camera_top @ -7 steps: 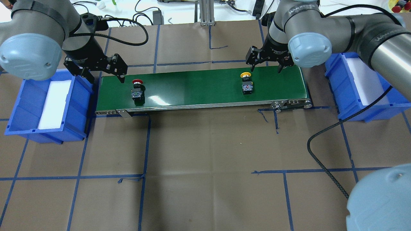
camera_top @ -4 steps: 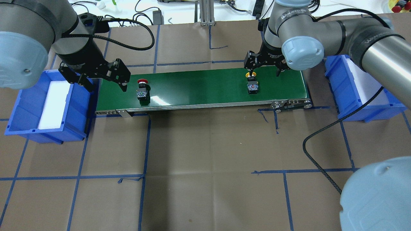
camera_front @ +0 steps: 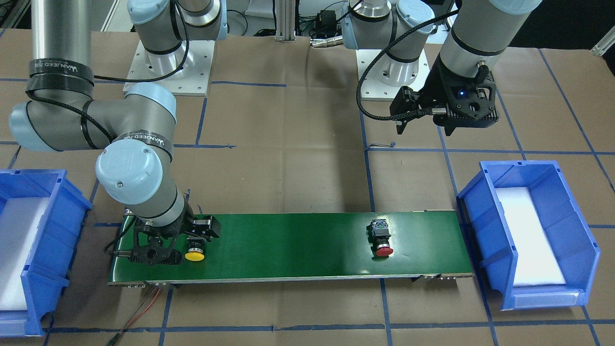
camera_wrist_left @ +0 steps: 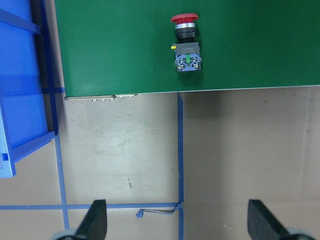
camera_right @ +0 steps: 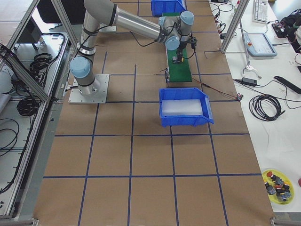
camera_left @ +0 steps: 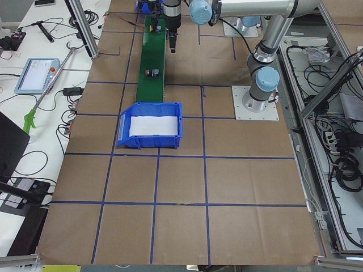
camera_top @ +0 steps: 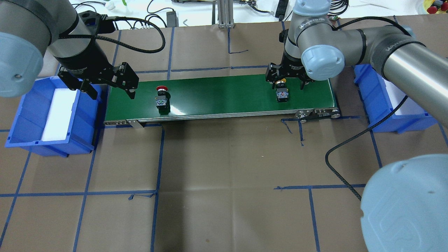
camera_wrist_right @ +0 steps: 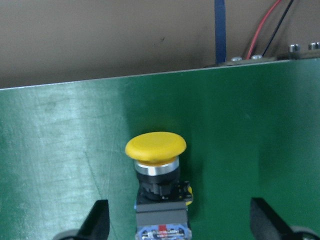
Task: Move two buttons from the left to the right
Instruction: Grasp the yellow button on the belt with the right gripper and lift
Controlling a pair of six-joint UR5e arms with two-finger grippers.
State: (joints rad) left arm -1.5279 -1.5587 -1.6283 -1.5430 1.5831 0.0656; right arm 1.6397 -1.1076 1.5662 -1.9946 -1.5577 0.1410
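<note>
near the yellow button (camera_front: 194,253), the right arm's strap (camera_front: 144,140) reads wanjeed.

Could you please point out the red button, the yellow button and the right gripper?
red button (camera_wrist_left: 187,56), left wrist view, on its switch body.
yellow button (camera_wrist_right: 155,146), right wrist view, on its cap.
right gripper (camera_top: 287,83), overhead view, midway between its fingers.
</note>
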